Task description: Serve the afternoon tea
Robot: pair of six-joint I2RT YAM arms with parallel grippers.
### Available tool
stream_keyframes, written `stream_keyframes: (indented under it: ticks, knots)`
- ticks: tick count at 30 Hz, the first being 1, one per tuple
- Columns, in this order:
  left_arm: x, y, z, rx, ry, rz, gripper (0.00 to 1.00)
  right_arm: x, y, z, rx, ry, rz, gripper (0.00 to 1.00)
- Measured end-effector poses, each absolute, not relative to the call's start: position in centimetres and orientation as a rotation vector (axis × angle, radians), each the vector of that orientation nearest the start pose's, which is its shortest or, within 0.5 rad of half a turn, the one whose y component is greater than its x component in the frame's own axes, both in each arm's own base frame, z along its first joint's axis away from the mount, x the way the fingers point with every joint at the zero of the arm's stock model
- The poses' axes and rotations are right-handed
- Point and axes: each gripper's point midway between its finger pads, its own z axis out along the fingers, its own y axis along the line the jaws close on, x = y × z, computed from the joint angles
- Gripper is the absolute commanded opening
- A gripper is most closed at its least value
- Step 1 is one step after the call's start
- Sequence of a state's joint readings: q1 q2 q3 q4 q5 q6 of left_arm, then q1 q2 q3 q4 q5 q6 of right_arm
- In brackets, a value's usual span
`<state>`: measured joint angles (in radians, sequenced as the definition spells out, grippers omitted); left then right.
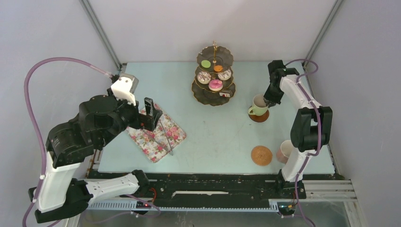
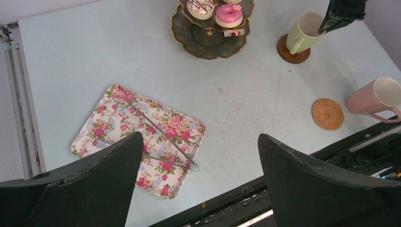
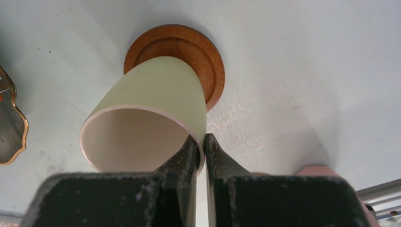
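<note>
Top view: pale green-cream ceramic cup [image 1: 257, 105] upright on round dark wooden coaster [image 1: 259, 117], far right, at right gripper [image 1: 271, 100], well apart from left gripper [image 1: 152, 113]. Left wrist view: jaws spread wide, empty, above floral-print cloth [image 2: 101, 118]. Right wrist view: jaws pinched narrow on near rim, one inside, one outside; cup body ahead

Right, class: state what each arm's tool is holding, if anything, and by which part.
Right tool pinches the pale green cup by its rim, one finger inside and one outside. Left tool is open and holds nothing.
</note>
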<state>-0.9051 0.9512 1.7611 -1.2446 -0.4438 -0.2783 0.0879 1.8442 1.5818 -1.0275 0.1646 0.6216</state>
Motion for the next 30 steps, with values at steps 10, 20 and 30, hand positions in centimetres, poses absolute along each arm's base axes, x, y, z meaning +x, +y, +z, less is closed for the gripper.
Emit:
stream_keyframes:
  ticks: [10,20,30]
  knots:
    - [17.1,-11.1,41.0,0.337,1.951,-0.320,0.98,37.3,2.4,10.0,0.796,2.733,-0.092,0.09]
    - [17.2,-11.1,40.9,0.342,1.953,-0.313,0.98,37.7,2.7,10.0,0.790,2.721,-0.069,0.46]
    - [17.1,-11.1,41.2,0.344,1.946,-0.318,0.98,36.2,2.7,15.0,0.675,2.658,-0.027,0.65]
